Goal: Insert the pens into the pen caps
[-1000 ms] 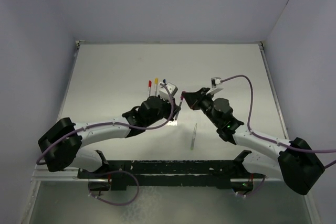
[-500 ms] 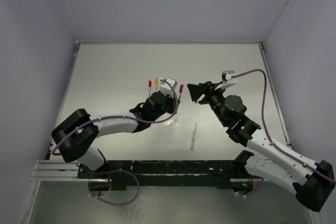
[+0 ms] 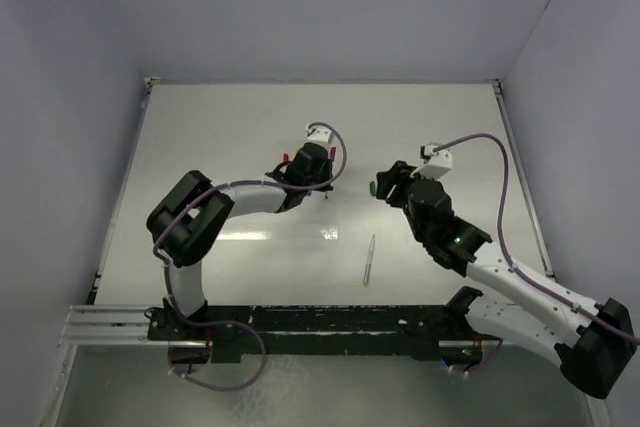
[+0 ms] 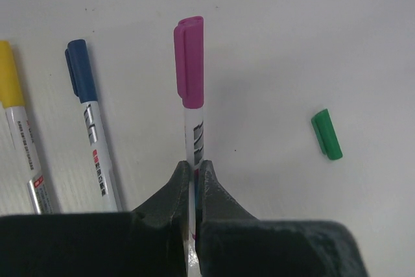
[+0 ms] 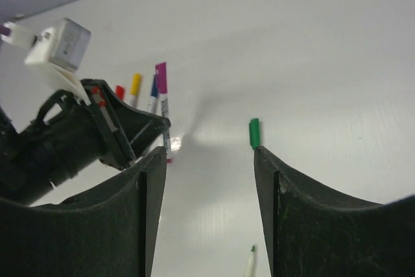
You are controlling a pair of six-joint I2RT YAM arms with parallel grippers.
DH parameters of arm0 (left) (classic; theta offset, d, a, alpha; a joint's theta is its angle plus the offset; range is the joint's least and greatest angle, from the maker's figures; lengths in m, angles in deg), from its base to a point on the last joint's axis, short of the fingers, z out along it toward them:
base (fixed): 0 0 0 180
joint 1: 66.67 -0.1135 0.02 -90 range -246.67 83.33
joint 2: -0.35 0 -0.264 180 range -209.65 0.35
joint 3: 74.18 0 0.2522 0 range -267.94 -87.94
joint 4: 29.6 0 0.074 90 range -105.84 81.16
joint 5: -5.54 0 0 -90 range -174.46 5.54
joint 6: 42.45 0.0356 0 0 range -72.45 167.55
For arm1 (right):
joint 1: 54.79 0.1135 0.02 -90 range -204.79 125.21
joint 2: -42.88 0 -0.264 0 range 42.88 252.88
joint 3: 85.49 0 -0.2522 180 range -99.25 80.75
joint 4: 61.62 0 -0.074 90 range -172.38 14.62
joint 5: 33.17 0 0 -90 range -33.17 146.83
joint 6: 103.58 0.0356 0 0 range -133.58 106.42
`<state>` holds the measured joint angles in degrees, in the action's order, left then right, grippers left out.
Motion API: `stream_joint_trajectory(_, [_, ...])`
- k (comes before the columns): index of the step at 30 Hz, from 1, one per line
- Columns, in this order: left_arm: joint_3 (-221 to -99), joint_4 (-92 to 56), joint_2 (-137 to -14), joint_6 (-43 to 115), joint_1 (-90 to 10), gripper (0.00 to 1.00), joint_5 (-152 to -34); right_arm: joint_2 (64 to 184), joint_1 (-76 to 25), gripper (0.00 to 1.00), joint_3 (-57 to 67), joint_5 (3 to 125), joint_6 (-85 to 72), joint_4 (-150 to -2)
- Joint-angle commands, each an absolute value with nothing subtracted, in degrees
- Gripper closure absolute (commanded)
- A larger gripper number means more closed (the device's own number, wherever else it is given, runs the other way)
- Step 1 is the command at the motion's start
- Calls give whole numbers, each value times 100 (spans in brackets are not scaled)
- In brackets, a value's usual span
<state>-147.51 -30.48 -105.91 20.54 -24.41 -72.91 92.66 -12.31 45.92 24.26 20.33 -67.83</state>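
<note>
Beside the blue-capped white stick pen on the white worktop, holding the thin white purple-capped pen in the clenched left tool, seemingly for laying alongside, and hovering the released right tool near the small green plastic cap.

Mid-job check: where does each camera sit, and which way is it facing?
Top external: above and behind the robot, looking down at the table; both arms show.
Left wrist: looks along the left gripper, shut on the purple-capped pen.
Right wrist: looks past the open right gripper toward the left gripper.
Both wrist views share the green cap.
</note>
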Motion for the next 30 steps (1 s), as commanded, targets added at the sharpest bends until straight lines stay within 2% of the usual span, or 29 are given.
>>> stream_joint_trajectory(1, [-15326, -2494, -10985, 1830, -2612, 100, -7405, 9694, -1254, 43, 4082, 1695, 2268, -7602])
stream_joint_trajectory(7, [-15688, -2112, -11371, 1690, -2775, 99, -7515, 10400, -1574, 48, 3735, 2023, 2370, -8010])
stream_joint_trajectory(16, [-15773, -1962, -11359, 1658, -2841, 79, -7529, 10880, -2174, 50, 3899, 2970, 2320, -7530])
stream_joint_trajectory(22, [-15688, -2007, -10967, 1686, -2829, 71, -7636, 11323, -2314, 51, 3784, 3068, 2052, -7363])
stream_joint_trajectory(30, [-15144, -2150, -9996, 1919, -2535, 67, -7611, 12152, -2574, 55, 3242, 3277, 1742, -7526])
